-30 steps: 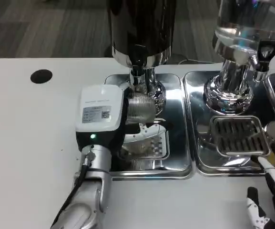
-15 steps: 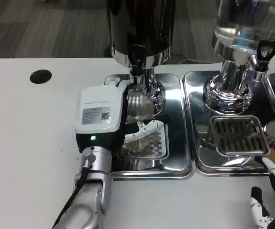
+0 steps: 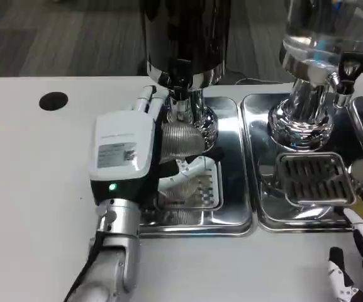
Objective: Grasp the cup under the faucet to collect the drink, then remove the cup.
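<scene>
Nearest us, our right hand (image 3: 357,264) lies at the table (image 3: 30,189) edge, fingers apart, holding nothing. Further in, our left hand (image 3: 128,151) has let go of the ribbed cup (image 3: 180,139) over the steel drip tray (image 3: 231,214), directly below the dark dispenser's faucet (image 3: 181,85).

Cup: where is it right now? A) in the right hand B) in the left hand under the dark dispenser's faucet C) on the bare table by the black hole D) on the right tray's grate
B: the left hand has let go of the ribbed cup beneath the faucet of the dark dispenser, above the left tray; the right hand waits low at the table edge with nothing in it.
</scene>
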Robot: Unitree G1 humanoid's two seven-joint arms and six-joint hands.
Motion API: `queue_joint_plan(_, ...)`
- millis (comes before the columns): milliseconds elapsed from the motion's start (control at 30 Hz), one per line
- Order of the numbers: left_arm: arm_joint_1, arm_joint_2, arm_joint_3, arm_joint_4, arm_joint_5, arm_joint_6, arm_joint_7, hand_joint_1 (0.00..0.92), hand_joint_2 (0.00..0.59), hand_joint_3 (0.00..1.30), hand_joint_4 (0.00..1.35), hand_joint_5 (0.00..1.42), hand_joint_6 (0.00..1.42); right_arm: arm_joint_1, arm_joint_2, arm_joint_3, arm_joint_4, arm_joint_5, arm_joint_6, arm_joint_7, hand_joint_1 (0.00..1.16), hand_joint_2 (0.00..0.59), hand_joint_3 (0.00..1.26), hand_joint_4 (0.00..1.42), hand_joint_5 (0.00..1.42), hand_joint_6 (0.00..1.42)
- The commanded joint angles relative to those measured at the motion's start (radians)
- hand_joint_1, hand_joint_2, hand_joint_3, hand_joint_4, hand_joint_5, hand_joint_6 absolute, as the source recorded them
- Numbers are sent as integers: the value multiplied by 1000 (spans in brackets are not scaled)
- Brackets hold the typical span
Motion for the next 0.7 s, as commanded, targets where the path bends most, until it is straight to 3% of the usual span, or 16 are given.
queue_joint_plan(33, 24, 14, 13, -33, 11, -6, -2, 0, 19, 232, 140, 393, 528, 11, -3, -6, -23, -2, -5, -4, 218, 503, 196, 0, 0, 73)
queue_joint_plan(200, 90, 27, 29, -135, 13, -21, 16, 0, 16, 220, 138, 327, 399, 18, -2, -7, -31, -5, -5, -6, 217, 503, 196, 0, 0, 68)
queue_joint_plan(400, 158, 63, 70, -277, 22, -30, -10, 0, 19, 211, 128, 311, 373, 22, 2, -3, -41, -16, 0, -6, 216, 503, 191, 0, 0, 66)
queue_joint_plan(700, 195, 69, 106, -386, 12, -69, -40, 0, 29, 217, 100, 265, 290, 23, 13, -1, -63, -30, 9, -1, 215, 502, 188, 0, 0, 65)
